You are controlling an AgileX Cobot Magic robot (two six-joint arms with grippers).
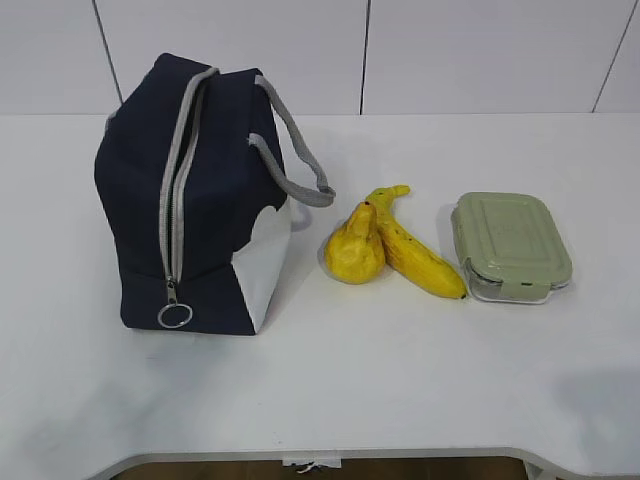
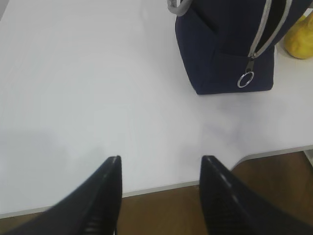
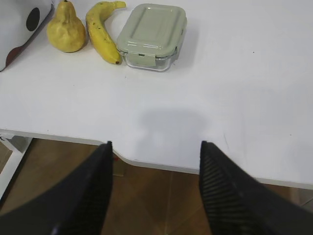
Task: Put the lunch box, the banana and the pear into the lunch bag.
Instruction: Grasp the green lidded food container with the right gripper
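Observation:
The navy lunch bag (image 1: 195, 195) stands on the left of the white table (image 1: 400, 380), its grey zipper open with the ring pull (image 1: 174, 315) at the bottom. To its right lie the yellow pear (image 1: 354, 247), the banana (image 1: 415, 250) and the green-lidded lunch box (image 1: 510, 243). Neither gripper shows in the exterior view. My left gripper (image 2: 160, 161) hangs open over the table's near edge, well short of the lunch bag (image 2: 220, 44). My right gripper (image 3: 155, 146) is open over the near edge too, apart from the pear (image 3: 66, 29), banana (image 3: 100, 32) and lunch box (image 3: 152, 34).
The table's front edge (image 1: 320, 455) has a rounded cut-out, with brown floor (image 3: 161, 196) below it. A white tiled wall (image 1: 400, 50) backs the table. Grey webbing handles (image 1: 300, 165) droop off the bag toward the pear.

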